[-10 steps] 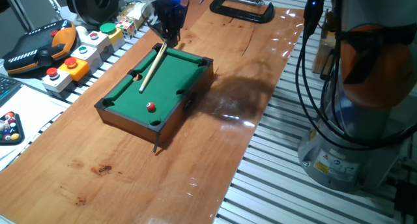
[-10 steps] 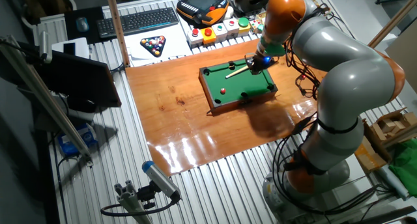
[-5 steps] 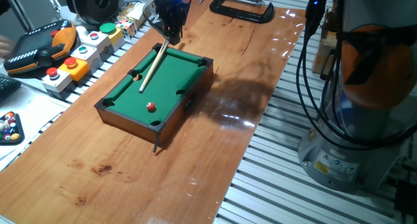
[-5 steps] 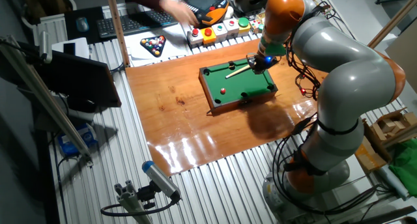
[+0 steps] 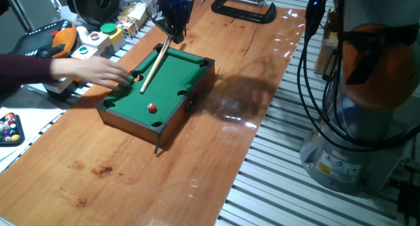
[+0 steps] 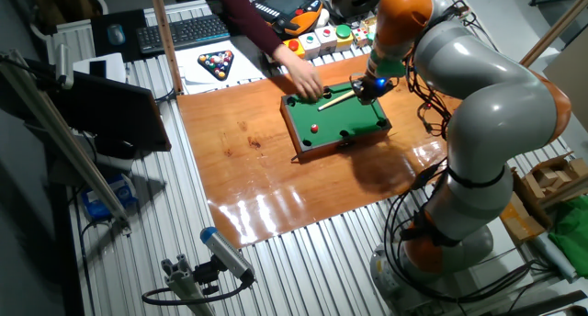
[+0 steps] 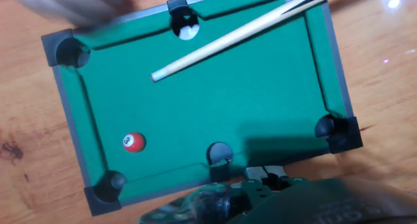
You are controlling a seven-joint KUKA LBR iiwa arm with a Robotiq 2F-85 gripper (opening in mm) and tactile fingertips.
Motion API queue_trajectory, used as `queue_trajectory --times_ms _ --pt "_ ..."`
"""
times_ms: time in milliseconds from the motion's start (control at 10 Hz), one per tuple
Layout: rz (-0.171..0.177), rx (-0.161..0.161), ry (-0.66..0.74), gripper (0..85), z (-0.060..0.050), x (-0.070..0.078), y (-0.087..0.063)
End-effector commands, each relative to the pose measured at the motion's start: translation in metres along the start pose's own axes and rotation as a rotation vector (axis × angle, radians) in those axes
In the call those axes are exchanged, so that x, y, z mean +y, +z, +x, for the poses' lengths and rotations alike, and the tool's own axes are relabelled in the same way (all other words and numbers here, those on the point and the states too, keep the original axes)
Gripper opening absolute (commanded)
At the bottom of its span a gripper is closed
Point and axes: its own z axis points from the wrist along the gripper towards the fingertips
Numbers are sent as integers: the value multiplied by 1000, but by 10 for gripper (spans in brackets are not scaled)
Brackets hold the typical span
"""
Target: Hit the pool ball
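The pool ball (image 5: 152,108) is a small glossy red ball with a white spot. It rests on the green felt of the miniature pool table (image 5: 190,71), near the table's front corner. It also shows as the ball (image 6: 314,128) and the ball (image 7: 133,142). My gripper (image 5: 171,35) hovers over the table's far end, shut on the butt of a pale wooden cue stick (image 5: 151,69). The cue slants down across the felt. Its tip (image 7: 156,75) lies well short of the ball. A person's hand (image 5: 98,70) reaches in at the table's left rail.
A black triangle rack of multicoloured balls (image 5: 9,129) lies on white paper at the left. Button boxes (image 5: 82,52) and an orange pendant (image 5: 62,39) stand behind the hand. A black clamp (image 5: 243,9) sits at the board's far end. The arm's base (image 5: 367,88) is on the right.
A person's arm has come in from the left and its hand now rests at the pool table's left rail. Gripper, cue and red ball stay where they were.
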Motion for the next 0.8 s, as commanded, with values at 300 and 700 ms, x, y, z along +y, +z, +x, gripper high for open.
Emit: queue_trajectory --times_ms 300,700 --pt "17 -12 -63 7 -2 -11 2" --pt "39 -45 -64 7 -3 -12 2"
